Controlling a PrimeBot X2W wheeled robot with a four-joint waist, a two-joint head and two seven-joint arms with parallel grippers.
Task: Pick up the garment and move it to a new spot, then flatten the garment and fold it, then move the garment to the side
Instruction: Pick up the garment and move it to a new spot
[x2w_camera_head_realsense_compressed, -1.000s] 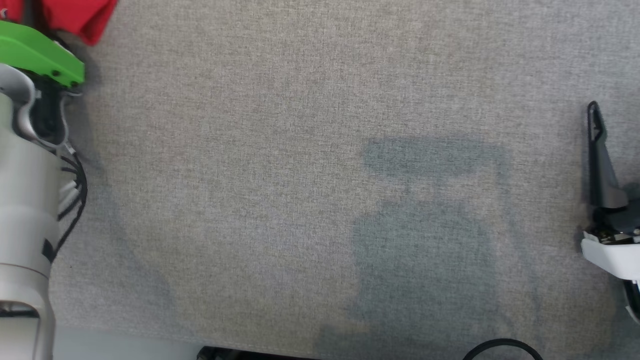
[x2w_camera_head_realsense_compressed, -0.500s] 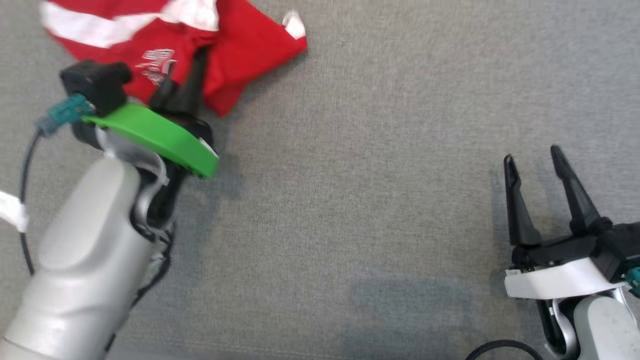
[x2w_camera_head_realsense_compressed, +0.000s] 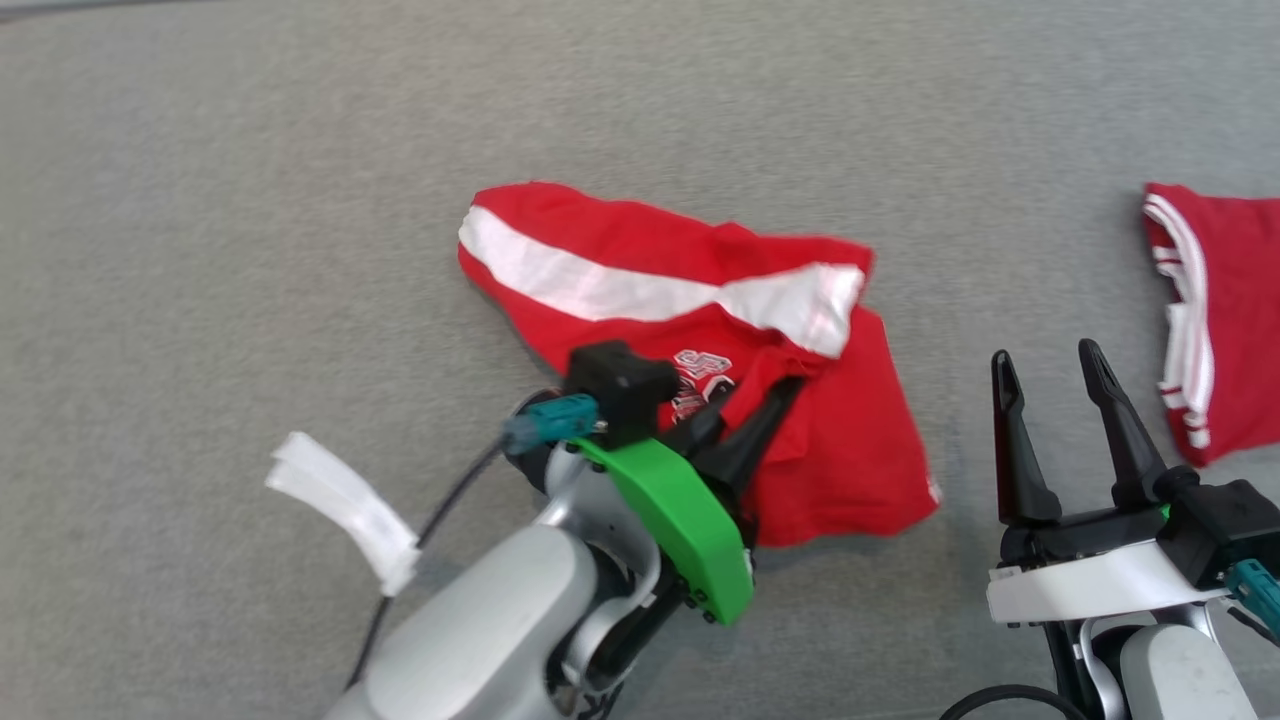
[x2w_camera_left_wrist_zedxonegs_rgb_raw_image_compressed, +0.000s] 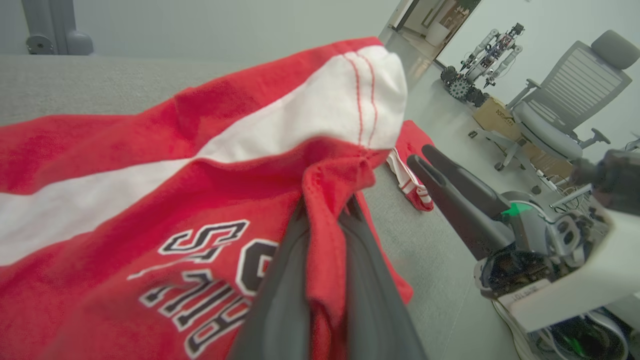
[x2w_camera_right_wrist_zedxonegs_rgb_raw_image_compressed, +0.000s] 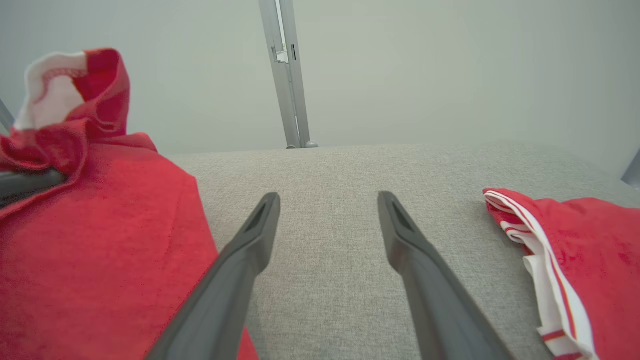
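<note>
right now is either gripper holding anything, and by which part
The left gripper pinches the red cloth garment with a white stripe by a raised fold beside its lettering; the right gripper is open, empty.

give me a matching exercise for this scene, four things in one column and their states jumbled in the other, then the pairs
Things:
1. left hand
2. right hand
3. garment
4. other garment

States:
a. open, holding nothing
b. shut on red cloth
c. lying at the head view's right edge, untouched
d. crumpled in the middle, one fold pinched

Pairs: 1-b, 2-a, 3-d, 4-c
</note>
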